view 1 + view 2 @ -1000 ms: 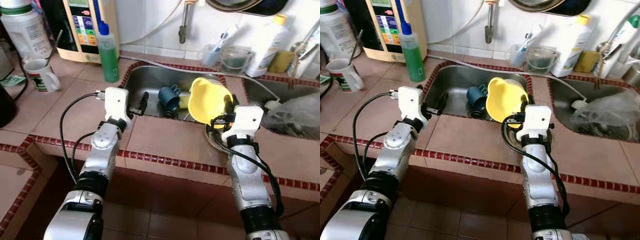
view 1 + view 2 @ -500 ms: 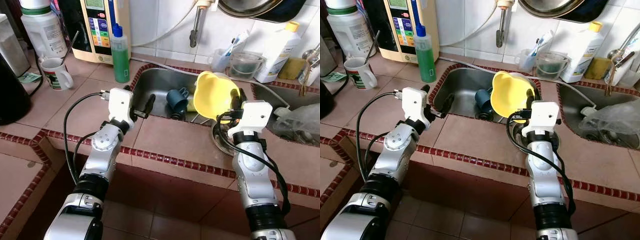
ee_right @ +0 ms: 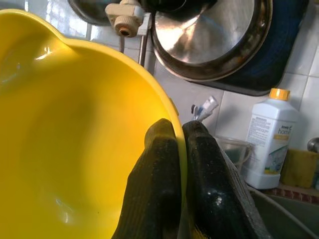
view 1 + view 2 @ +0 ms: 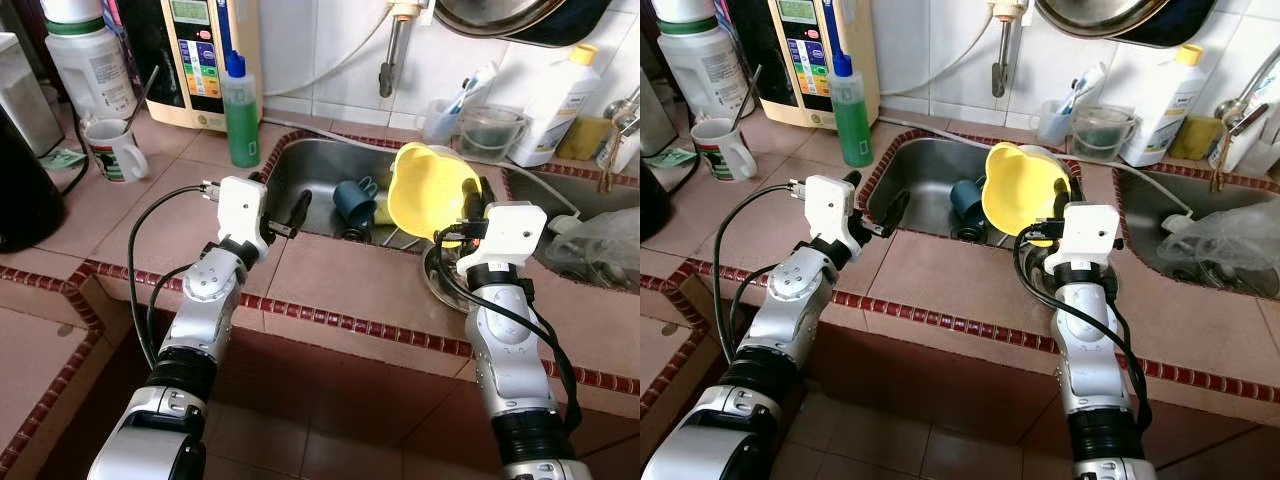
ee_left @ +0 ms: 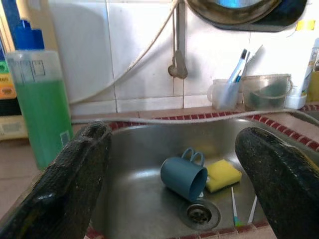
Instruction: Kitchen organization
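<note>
My right gripper (image 4: 462,214) is shut on the rim of a yellow plastic bowl (image 4: 425,192), held tilted above the right end of the steel sink (image 4: 315,160). In the right wrist view both black fingers (image 3: 162,179) pinch the yellow bowl (image 3: 75,134) wall. My left gripper (image 4: 296,208) stands open at the sink's left front edge, with nothing between its fingers. A blue mug (image 5: 184,175) lies on its side in the sink beside a yellow sponge (image 5: 223,174) and the drain (image 5: 201,213).
A green soap bottle (image 4: 240,110), a white mug (image 4: 112,150) and a large white jar (image 4: 90,65) stand on the tiled counter at the left. A second sink holds a plastic bag (image 4: 590,245). A white bottle (image 4: 558,95), clear cups (image 4: 490,128) and a hanging pan (image 4: 520,15) line the back wall.
The bowl and right gripper have risen a little over the sink. The camera has tilted up and now sits still. My left gripper stays open at the sink's edge.
</note>
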Tool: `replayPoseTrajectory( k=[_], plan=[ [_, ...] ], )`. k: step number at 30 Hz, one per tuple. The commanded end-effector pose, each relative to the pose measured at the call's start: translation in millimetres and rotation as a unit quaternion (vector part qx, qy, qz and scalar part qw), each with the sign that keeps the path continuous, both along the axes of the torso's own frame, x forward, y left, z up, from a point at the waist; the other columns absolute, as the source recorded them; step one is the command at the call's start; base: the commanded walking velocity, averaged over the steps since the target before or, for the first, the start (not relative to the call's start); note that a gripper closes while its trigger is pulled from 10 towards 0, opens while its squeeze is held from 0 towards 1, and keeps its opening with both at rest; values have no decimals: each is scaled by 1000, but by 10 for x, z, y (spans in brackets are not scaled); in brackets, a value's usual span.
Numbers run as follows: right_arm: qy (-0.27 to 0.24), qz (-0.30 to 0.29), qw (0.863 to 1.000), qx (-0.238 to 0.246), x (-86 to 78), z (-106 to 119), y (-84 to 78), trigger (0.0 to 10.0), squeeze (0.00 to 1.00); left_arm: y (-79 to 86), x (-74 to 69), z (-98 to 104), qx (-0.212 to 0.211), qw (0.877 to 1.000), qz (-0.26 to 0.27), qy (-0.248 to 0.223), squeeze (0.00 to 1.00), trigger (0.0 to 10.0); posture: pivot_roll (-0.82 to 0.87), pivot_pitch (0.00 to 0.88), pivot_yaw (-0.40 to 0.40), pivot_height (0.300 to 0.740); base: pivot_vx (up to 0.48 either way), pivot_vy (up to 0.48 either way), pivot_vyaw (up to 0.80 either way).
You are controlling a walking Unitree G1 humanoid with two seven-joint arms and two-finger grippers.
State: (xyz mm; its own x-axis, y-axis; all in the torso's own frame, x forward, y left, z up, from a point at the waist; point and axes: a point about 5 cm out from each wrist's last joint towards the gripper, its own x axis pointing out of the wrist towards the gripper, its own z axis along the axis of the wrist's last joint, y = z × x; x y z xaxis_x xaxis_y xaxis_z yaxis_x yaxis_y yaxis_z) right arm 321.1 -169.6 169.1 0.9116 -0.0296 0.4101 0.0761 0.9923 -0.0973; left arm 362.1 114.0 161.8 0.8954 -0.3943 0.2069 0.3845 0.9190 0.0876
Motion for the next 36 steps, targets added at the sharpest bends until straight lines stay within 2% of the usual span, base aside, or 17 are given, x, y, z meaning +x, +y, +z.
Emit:
replayPoseTrajectory(
  k=[1, 22, 26, 31, 33, 36],
  plan=[
    [-10, -5, 1000, 4, -5, 47, -26, 10000, 0, -12, 12, 96, 0, 1000, -5, -17, 0, 10000, -16, 0, 3, 740, 292, 0, 0],
    [-6, 0, 1000, 3, -2, 38, -23, 10000, 0, 9, -4, 95, -4, 1000, -4, -18, 0, 10000, -12, 0, -2, 740, 359, 0, 0],
    [-4, -1, 1000, 6, -7, 32, -38, 10000, 0, -4, -29, 119, -25, 999, -17, -21, 0, 10000, -12, 0, -2, 740, 0, 0, 0],
    [3, -4, 1000, 12, -14, 9, -71, 10000, 0, -78, -118, 161, -4, 997, -75, -36, 0, 10000, -12, 0, -1, 740, 0, 0, 0],
    [4, -4, 1000, 13, -14, 7, -72, 10000, 0, -85, -131, 166, -2, 996, -82, -38, 0, 10000, -12, 0, -1, 740, 0, 0, 0],
    [13, -10, 1000, 18, -11, -15, -102, 10000, 0, -127, -234, 191, 10, 989, -141, -38, 0, 10000, -13, 0, 0, 740, 0, 0, 0]
  ],
)
